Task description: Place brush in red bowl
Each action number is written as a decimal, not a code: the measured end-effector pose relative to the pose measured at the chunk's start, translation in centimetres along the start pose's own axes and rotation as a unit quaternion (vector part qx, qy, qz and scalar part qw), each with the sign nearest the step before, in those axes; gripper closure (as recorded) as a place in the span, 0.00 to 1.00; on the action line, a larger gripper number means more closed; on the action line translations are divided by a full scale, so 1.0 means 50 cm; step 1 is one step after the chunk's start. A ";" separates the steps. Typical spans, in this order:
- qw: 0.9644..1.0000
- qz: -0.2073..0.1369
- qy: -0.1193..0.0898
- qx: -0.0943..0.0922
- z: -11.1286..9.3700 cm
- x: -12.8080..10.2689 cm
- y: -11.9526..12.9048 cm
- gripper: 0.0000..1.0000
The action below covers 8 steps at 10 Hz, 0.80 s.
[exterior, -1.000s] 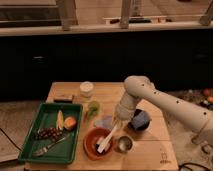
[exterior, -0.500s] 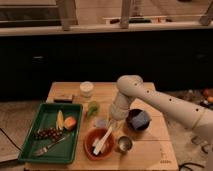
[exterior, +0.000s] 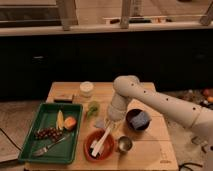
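The red bowl (exterior: 88,145) sits near the front edge of the wooden table (exterior: 150,145). The brush (exterior: 103,141) lies in it, its pale handle slanting up to the right over the bowl's far rim and its head low at the left inside. My gripper (exterior: 106,123) hangs from the white arm (exterior: 150,100) just behind the bowl's far rim, close above the upper end of the handle. I cannot make out whether it touches the brush.
A small shiny metal cup (exterior: 124,145) stands right of the red bowl. A dark bowl with blue cloth (exterior: 138,120) is behind it. A green tray (exterior: 35,125) at left holds grapes, fruit and a grey metal utensil (exterior: 50,146). A white cup (exterior: 87,89) and a green object (exterior: 93,108) stand behind.
My arm has swung left and the gripper has shifted a little left behind the bowl's far rim. The brush now lies lower in the red bowl.
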 end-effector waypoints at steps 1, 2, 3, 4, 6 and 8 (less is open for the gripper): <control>1.000 -0.001 0.000 -0.003 0.000 -0.003 -0.001 0.76; 1.000 -0.001 0.000 -0.004 0.000 -0.004 -0.002 0.68; 1.000 -0.002 -0.001 -0.006 0.000 -0.006 -0.004 0.57; 1.000 -0.002 -0.001 -0.007 0.000 -0.007 -0.006 0.45; 1.000 0.001 -0.001 -0.009 -0.002 -0.005 -0.006 0.27; 1.000 0.002 -0.001 -0.010 -0.006 -0.005 -0.010 0.20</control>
